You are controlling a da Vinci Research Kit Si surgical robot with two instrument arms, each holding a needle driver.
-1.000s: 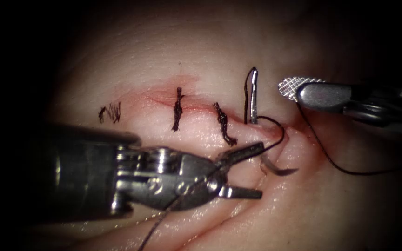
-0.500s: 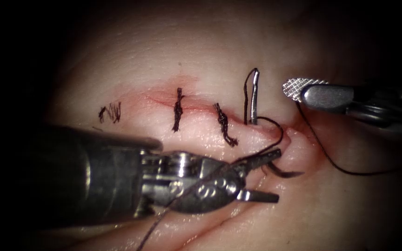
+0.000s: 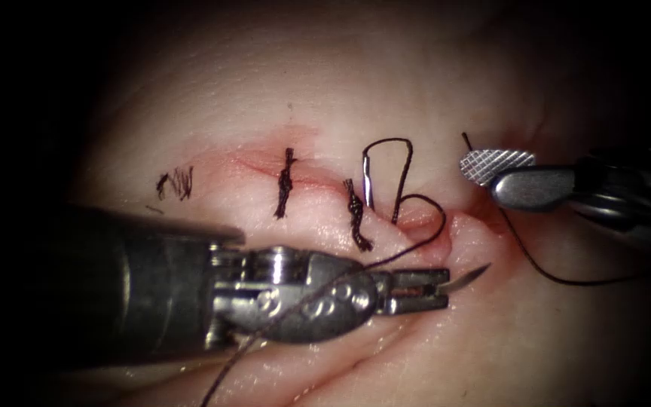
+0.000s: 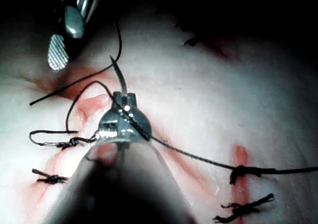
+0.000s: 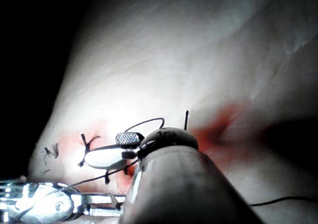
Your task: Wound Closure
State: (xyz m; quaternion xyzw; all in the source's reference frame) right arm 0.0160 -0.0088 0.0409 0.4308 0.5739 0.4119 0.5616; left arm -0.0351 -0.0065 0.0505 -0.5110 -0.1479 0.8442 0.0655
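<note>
My left tool (image 3: 442, 289) lies below the cut, its jaws shut on the needle just behind the point. The needle's point (image 3: 472, 276) sticks out to the right of those jaws. The needle's body runs through the tissue (image 3: 340, 98) under the cut's open right end. Its tail (image 3: 368, 183) stands up above the cut, with the black thread (image 3: 404, 197) looping from it. My right tool (image 3: 480, 175) hovers to the right of the cut, jaws open and holding nothing. In the left wrist view the needle (image 4: 120, 80) rises from the left tool's shut jaws, near the right tool (image 4: 62, 45).
Two tied stitches (image 3: 286, 181) (image 3: 356, 215) cross the cut left of the needle. Dark marks (image 3: 177, 183) lie further left. Thread trails right past the right tool (image 3: 544, 271) and over the left tool's wrist (image 3: 295, 309). Red fluid stains the cut's right end (image 3: 461, 226).
The left tool moved right and shut its jaws on the needle near the point. The needle's tail swung left and sank lower. The right tool's jaws spread a little wider and dropped slightly.
</note>
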